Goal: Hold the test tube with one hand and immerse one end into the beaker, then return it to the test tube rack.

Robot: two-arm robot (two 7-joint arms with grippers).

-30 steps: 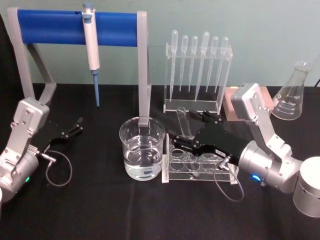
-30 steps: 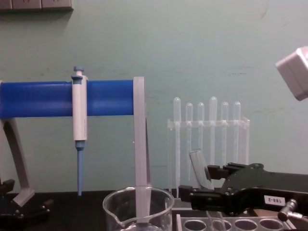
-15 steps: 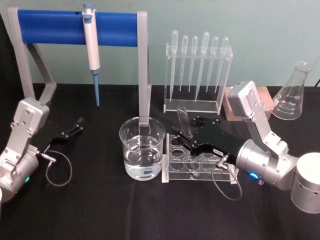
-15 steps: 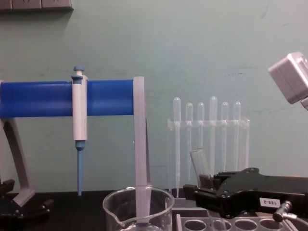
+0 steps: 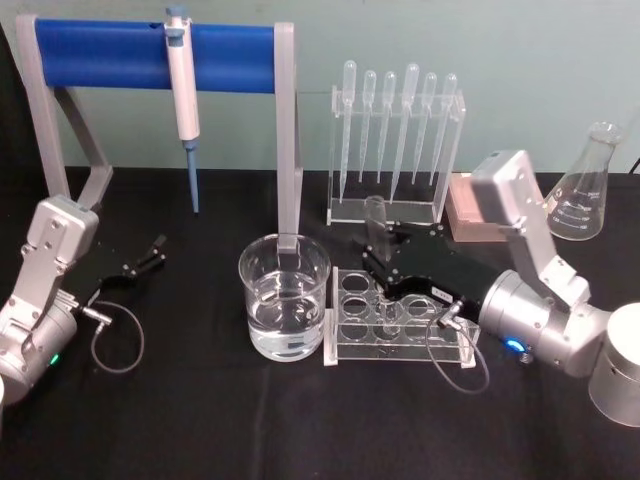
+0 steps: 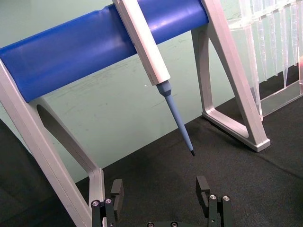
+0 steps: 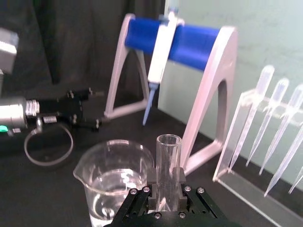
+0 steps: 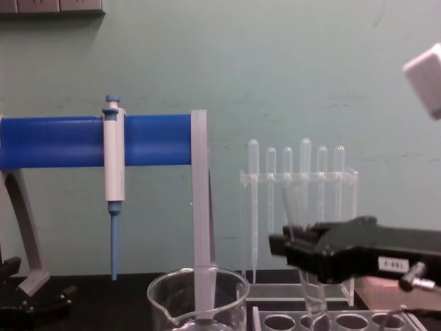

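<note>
Bright, even light; faint glints on the beaker (image 5: 284, 297).

Right tool (image 5: 378, 250) clamped, reaching forward; left tool (image 5: 153, 253) parted, parked.

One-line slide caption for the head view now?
Right pincer grips the test tube near-upright over the test tube rack, beside the beaker of water; left pincer parked open, far left.

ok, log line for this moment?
right gripper: shut on test tube | tube upright over rack, outside beaker | left gripper: open, parked left
</note>
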